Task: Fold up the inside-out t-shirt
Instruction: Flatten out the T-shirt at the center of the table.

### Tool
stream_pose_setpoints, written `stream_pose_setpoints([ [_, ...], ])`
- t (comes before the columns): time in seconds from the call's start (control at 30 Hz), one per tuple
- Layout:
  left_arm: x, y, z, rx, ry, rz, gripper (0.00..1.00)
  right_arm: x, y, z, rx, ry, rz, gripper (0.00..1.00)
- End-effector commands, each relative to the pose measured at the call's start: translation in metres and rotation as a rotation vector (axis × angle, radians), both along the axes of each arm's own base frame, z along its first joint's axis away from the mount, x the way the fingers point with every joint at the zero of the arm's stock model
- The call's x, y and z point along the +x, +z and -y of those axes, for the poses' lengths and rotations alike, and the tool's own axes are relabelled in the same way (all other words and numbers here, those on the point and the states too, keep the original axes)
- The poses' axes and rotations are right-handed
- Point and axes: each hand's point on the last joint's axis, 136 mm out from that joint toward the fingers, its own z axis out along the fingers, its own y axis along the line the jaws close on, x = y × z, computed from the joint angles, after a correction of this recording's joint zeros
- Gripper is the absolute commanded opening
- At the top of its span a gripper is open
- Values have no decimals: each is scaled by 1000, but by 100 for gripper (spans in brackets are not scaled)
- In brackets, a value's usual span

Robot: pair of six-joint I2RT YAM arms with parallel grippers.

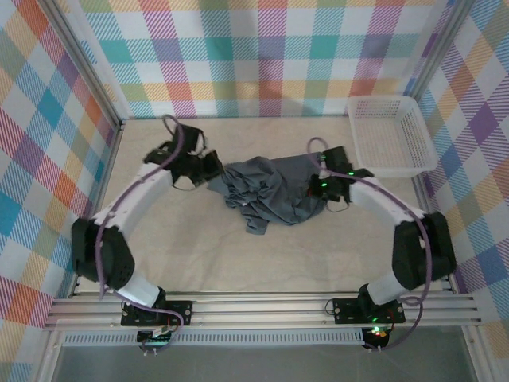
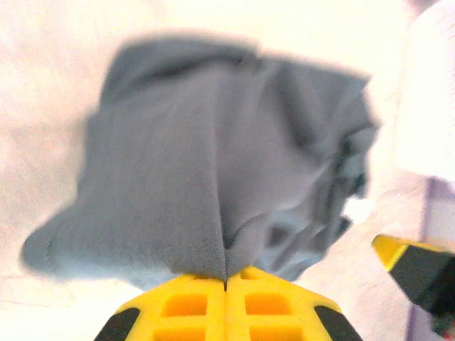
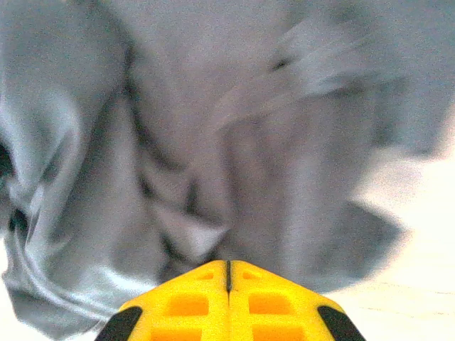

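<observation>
Pinching an edge of the crumpled slate blue-grey cloth t-shirt (image 1: 270,195) on the beige table (image 1: 199,255), left gripper (image 2: 226,285) clamps closed on fabric and right gripper (image 3: 227,273) is shut, empty; likely to spread it flat

At the far right corner of my beige counter (image 1: 238,255) sits a white mesh basket (image 1: 391,135), upright; plaid walls (image 1: 262,56) enclose three sides

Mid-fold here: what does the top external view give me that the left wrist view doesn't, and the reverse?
Top external: the whole crumpled t-shirt, the right gripper at its right edge, and the white basket at far right. Left wrist: up close, the left gripper shut, pinching a fold of cloth. Both: the t-shirt, bunched rather than flat.
</observation>
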Motion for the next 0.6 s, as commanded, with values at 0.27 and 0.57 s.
stream_pose_setpoints([
  [0.27,-49,119,28,-131,-87,161,0,-51,47,-109,143,357,173,57],
  [0.57,-50,158,-6,-23,42,269,0,-66,-43,-212,-154,536,192,71],
])
